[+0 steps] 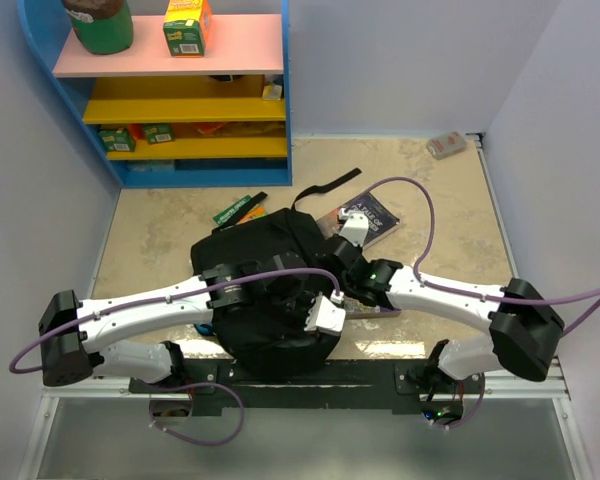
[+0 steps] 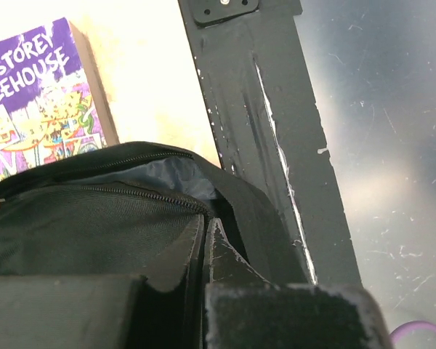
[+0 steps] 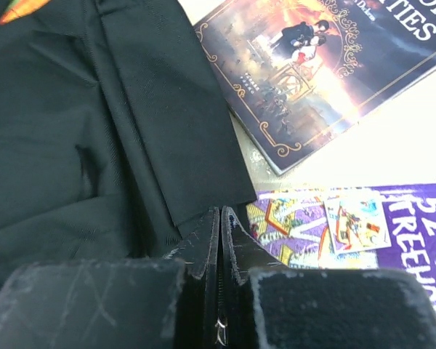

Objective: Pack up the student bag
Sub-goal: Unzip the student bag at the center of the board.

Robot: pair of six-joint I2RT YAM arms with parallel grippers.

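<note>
Student bag is lying near-centre on the table, zip mouth gaping rightward. Dark book and purple book are sitting just right of it, unpacked. Left gripper is pinching the zip lip. Right gripper is resting fully closed at a flap (seemingly holding nothing). Probably opening the mouth; next, the right going for a book.

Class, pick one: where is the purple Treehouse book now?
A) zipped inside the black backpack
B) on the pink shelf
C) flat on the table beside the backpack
C: the purple book lies flat on the table next to the student bag, outside it.
</note>
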